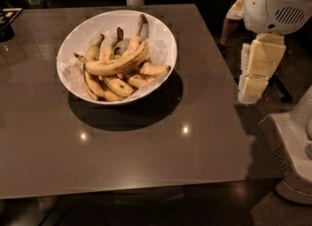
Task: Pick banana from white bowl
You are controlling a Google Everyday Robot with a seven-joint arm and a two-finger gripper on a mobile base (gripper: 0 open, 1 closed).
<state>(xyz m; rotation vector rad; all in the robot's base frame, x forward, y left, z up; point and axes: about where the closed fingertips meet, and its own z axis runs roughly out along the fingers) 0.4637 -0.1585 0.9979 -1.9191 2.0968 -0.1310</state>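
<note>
**Banana pick: approach under way**

The banana lies on top of the pile in the white bowl, its stem end pointing to 9 o'clock. The bowl stands on the table, toward 11 o'clock from the table's centre. The gripper hangs at 3 o'clock of the bowl, beyond the table edge and well apart from the fruit. Whether it is spread or closed cannot be told.

Handling, by estimate: light, soft, easily bruised, with moderately slick skin. Take hold across the mid-body, where it arches clear of the others, using gentle pressure.
</note>
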